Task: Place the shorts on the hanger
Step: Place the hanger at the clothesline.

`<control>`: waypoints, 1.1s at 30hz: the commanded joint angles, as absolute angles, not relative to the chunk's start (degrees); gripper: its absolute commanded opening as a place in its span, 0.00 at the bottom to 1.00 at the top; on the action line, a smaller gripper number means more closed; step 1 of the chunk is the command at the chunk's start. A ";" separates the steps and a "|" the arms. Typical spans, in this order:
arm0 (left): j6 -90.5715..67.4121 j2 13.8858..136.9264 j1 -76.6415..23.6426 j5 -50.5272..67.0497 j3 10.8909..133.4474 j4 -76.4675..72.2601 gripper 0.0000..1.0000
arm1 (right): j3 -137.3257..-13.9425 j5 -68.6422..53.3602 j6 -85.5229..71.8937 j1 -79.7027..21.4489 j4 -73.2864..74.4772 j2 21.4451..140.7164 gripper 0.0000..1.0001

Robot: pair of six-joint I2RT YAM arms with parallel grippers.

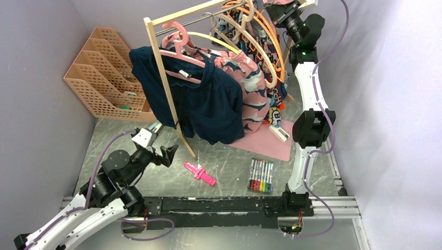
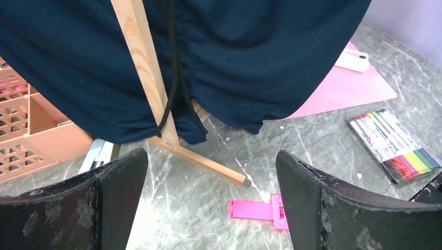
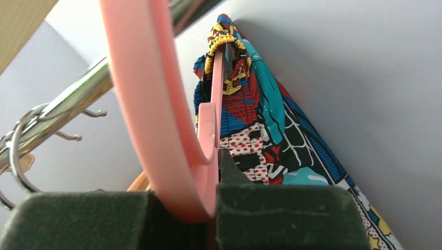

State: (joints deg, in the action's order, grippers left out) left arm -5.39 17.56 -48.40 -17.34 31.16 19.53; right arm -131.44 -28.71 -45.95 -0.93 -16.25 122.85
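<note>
Right gripper (image 3: 211, 205): raised to the rail (image 3: 68, 94) at the far right end of the wooden rack (image 1: 161, 78). Fingers are clamped narrow on the hook of the hanger (image 3: 151, 104). Cannot tell whether the hook bears on the rail.

The shorts (image 3: 260, 120): hanging on that hanger just beyond the fingers, with the gathered waistband bunched at the top of the pink arm. From the top camera they show only in patches, behind the pink patterned garment (image 1: 250, 88) and the orange hangers (image 1: 271, 31), towards the far right corner of the bench (image 1: 229, 172).

Left gripper (image 1: 168, 152): well above the bench near its left edge, fingers spread wide with nothing between them. It faces the rack's wooden foot (image 2: 203, 164) and the hem of the navy garment (image 1: 203, 104), touching neither.

On the bench:
- A pink plastic tool (image 1: 199, 173) lies near the middle.
- A marker set (image 1: 261, 176) lies to its right.
- A pink mat (image 1: 266, 139) carrying a small white block (image 1: 278, 133) sits beyond the markers.
- Peach file trays (image 1: 107, 73) stand in the far left corner.
</note>
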 commanded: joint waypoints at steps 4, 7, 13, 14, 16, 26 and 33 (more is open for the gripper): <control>-5.14 16.87 -47.83 -16.82 31.46 18.37 0.97 | -129.34 -28.72 -54.14 -1.57 -21.61 122.36 0.00; -5.10 16.86 -47.81 -16.64 31.46 18.38 0.96 | -130.30 -28.75 -52.50 -1.58 -19.16 122.48 0.00; -5.10 16.98 -47.85 -16.52 31.46 18.32 0.96 | -130.64 -28.37 -48.29 -1.58 -13.35 122.94 0.00; -5.11 16.97 -47.84 -16.57 31.46 18.36 0.97 | -130.62 -28.07 -47.39 -1.63 -12.27 122.88 0.00; -5.12 16.92 -47.85 -16.65 31.46 18.37 0.96 | -130.41 -27.43 -45.62 -1.67 -10.11 122.79 0.00; -5.01 17.38 -47.75 -16.36 31.55 18.28 0.96 | -131.17 -23.50 -35.75 -1.67 1.56 121.46 0.01; -4.88 17.22 -47.68 -16.03 31.53 18.30 0.97 | -129.09 -23.03 -34.13 -1.60 2.59 119.72 0.14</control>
